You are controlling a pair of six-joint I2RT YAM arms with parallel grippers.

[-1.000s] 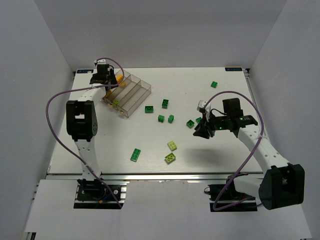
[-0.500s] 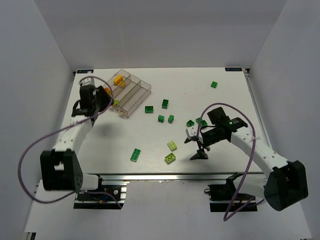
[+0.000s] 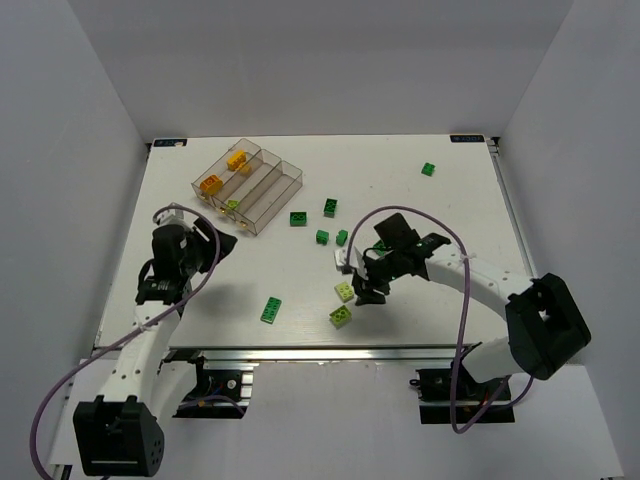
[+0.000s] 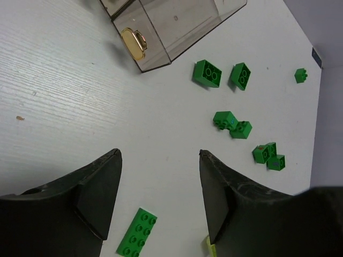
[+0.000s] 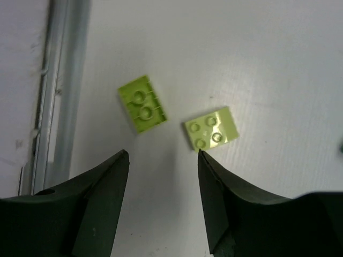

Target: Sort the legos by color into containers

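A clear, brownish plastic tray of three long compartments sits at the far left of the white bench. Orange and yellow plastic bricks lie toward its left side, and a lime piece shows at its near end, though which compartment holds each is unclear. Small dark green studded bricks are scattered across the middle. One lone dark green brick lies far to the right, and a long dark green brick lies by itself near the front edge. The right arm covers part of a dark green pair at the centre.

The right end effector hovers over two lime green studded bricks, its fingers spread wide and gripping nothing. Both bricks lie just beyond the fingertips, close together but apart, near the front rail. The left end effector is likewise released and empty, above the bench between the tray's near corner and the long dark green brick, touching neither.
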